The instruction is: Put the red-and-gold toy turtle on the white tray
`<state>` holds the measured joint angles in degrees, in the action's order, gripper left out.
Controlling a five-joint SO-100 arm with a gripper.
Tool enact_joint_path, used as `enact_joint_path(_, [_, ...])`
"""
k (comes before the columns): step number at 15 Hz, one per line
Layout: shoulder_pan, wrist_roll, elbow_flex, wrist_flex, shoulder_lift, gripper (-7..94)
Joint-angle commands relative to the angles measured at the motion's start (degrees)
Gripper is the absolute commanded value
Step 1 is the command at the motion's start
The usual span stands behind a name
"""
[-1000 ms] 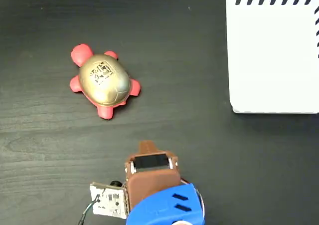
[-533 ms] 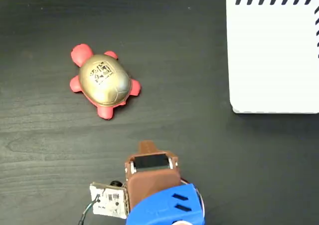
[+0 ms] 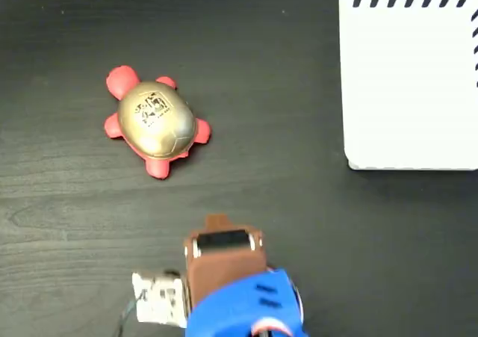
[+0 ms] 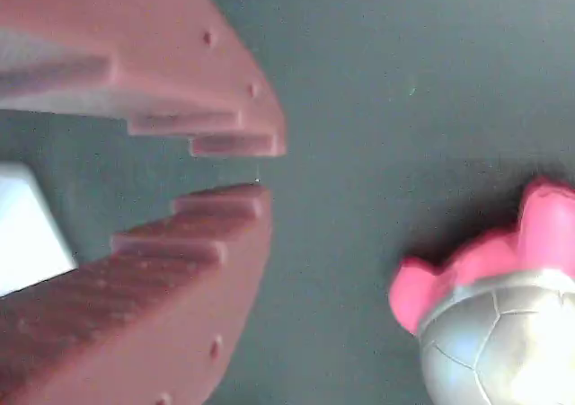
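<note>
Wrist view: jaws [image 4: 256, 167] slightly parted, empty, above dark bench [image 3: 261, 90]. Red-and-gold toy turtle [image 3: 153, 120] on bench, well apart from white tray [image 3: 411, 83].

In the fixed view the gripper [image 3: 217, 223] and the arm's blue body [image 3: 243, 307] behind it have shifted slightly down and left. The small circuit board [image 3: 158, 298] beside the gripper now looks blurred.

A dark, almost black table [image 3: 299, 202] with faint wood grain fills the whole scene, evenly lit from above.
</note>
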<state>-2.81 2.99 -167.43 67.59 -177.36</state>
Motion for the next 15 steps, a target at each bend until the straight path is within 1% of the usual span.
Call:
enact_joint_path(1, [-0.3,5.4,14.2,-7.3,19.0,0])
enact_joint_path(2, [-0.6,7.8,21.8,-6.9,27.8,0])
enact_joint_path(3, [-0.7,9.9,28.4,-4.9,34.9,0])
enact_joint_path(4, [-0.8,11.5,32.3,-3.5,39.6,0])
enact_joint_path(6, [-2.2,15.2,35.6,-3.3,45.7,0])
enact_joint_path(7, [-4.0,18.4,38.3,-3.0,49.2,0])
enact_joint_path(8, [-5.7,23.6,42.5,-2.1,53.8,0])
enact_joint_path(9, [-7.2,29.2,49.0,0.0,59.9,0])
enact_joint_path(11, [-10.0,36.8,62.9,6.5,71.3,0])
enact_joint_path(13, [-10.5,40.9,73.8,10.8,78.7,0])
enact_joint_path(15, [-9.6,42.0,82.3,14.4,84.4,0])
